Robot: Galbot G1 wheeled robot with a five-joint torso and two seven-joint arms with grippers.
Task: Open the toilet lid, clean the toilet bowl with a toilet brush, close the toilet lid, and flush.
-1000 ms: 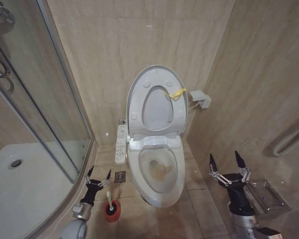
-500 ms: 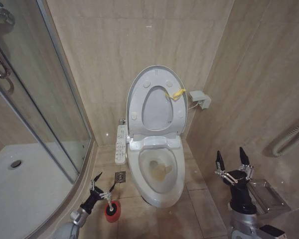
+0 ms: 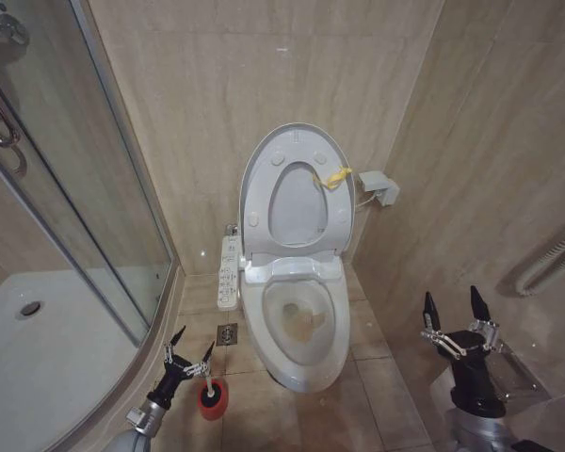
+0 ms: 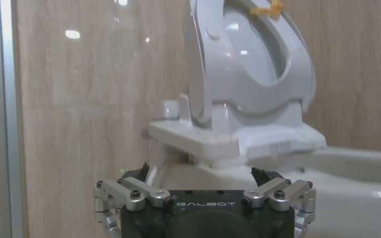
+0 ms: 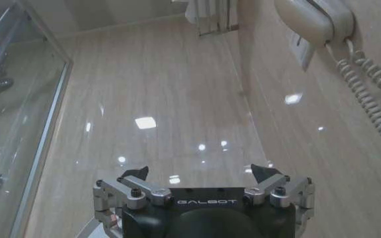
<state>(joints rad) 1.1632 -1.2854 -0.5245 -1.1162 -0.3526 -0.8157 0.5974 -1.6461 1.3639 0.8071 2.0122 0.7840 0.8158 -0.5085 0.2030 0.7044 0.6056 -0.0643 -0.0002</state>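
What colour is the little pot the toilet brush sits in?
Red. The holder shows best in the head view.

One toilet brush (image 3: 209,386) (two grippers).

Lid (image 3: 295,193) up; bowl (image 3: 299,320) stained.

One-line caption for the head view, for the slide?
Toilet lid raised, stained toilet bowl exposed; open left gripper beside the toilet brush.
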